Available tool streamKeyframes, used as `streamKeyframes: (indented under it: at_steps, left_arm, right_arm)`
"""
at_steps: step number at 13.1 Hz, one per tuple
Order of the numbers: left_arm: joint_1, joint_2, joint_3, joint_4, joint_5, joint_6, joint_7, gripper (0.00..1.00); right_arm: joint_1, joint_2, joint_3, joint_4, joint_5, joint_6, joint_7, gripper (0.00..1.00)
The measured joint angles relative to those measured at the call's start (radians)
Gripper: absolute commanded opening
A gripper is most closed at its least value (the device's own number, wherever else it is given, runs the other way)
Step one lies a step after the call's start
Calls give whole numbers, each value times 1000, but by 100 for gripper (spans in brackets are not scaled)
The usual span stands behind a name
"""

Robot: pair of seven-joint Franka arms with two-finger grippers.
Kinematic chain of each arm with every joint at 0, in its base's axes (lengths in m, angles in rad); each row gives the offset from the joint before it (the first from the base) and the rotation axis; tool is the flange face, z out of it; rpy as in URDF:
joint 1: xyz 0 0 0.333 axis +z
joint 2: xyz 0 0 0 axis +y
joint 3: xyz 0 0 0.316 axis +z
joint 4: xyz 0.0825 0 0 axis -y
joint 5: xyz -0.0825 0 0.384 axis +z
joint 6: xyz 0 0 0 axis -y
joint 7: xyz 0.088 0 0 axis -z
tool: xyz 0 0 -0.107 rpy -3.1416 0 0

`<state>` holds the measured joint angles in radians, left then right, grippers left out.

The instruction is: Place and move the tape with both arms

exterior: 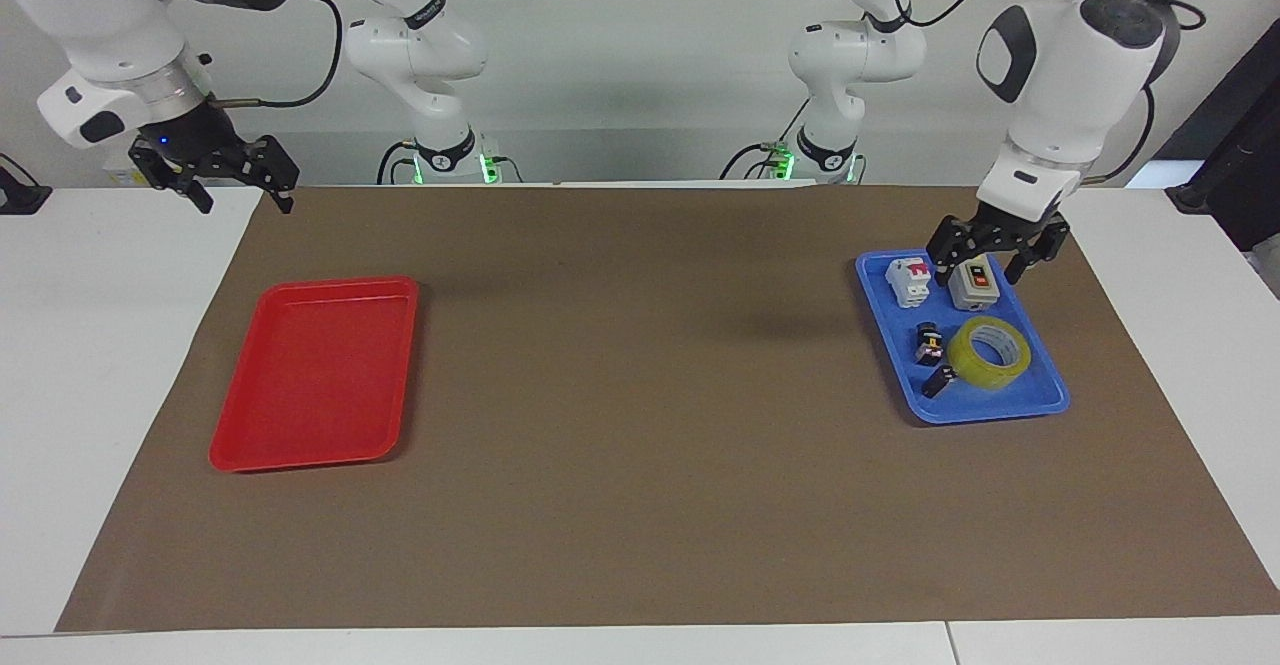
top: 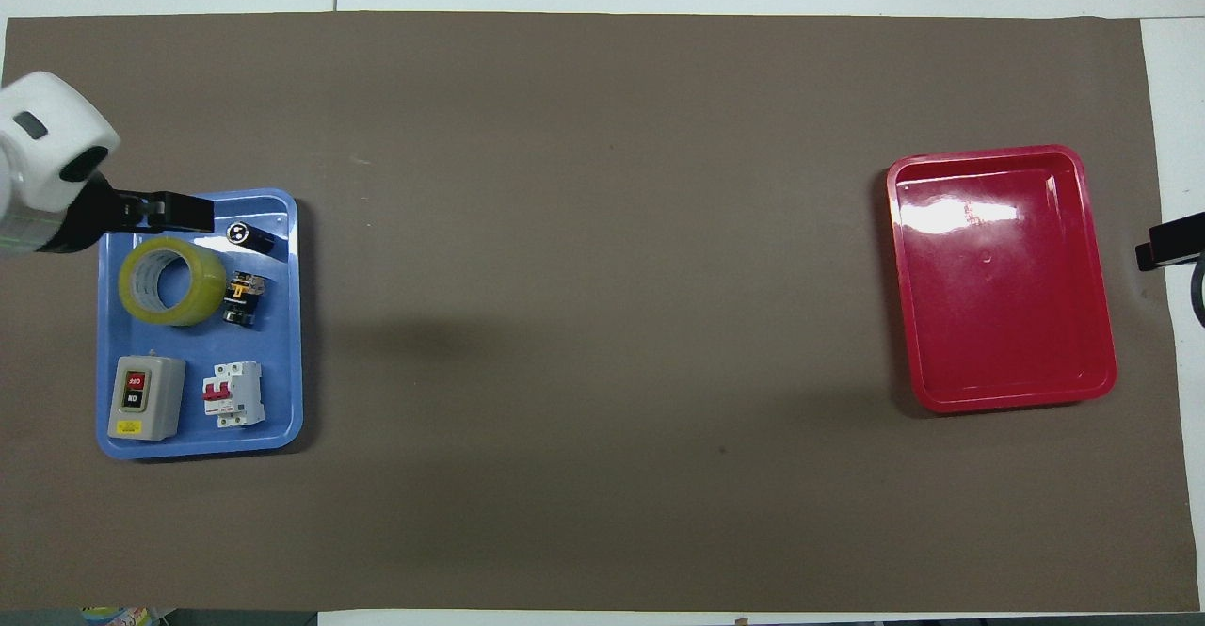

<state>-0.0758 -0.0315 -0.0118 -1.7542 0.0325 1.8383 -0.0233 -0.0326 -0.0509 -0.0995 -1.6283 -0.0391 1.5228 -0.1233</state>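
The left end effector (exterior: 995, 253), fingers spread and empty, hangs at right of the facing frame over the blue plastic tray (exterior: 1040, 400); the right end effector (exterior: 215, 180) waits spread at upper left. The translucent yellow ring-shaped tape roll with pale cardboard core (exterior: 989, 353) lies flat in the tray.

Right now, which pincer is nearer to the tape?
Left. The left pincer hangs open over the blue tray holding the tape; the right pincer waits open at the table's other end.

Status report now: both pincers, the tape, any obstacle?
Left pincer open over blue tray, empty. Right pincer open, waiting, away from red tray. Tape in blue tray beside grey switch box. Nothing covers it.
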Motion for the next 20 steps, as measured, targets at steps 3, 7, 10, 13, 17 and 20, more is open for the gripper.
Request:
streamKeyframes:
  at_steps: [3, 7, 10, 13, 17, 20]
  left_arm:
    - [19, 53, 15, 173, -30, -166, 5, 100]
    - [71, 48, 24, 181, -52, -242, 65, 100]
    - [69, 36, 22, 161, -54, -245, 68, 100]
    - [66, 34, 20, 161, -54, -253, 69, 100]
    - [66, 29, 19, 161, -54, -279, 78, 100]
    - [69, 27, 21, 160, -54, -267, 86, 100]
  right_arm:
    - [0, 0, 0, 0, 0, 1, 0, 100]
    - [0, 0, 1, 0, 0, 1, 0, 100]
    - [0, 0, 1, 0, 0, 1, 0, 100]
    - [0, 0, 1, 0, 0, 1, 0, 100]
    - [0, 0, 1, 0, 0, 1, 0, 100]
    - [0, 0, 1, 0, 0, 1, 0, 100]
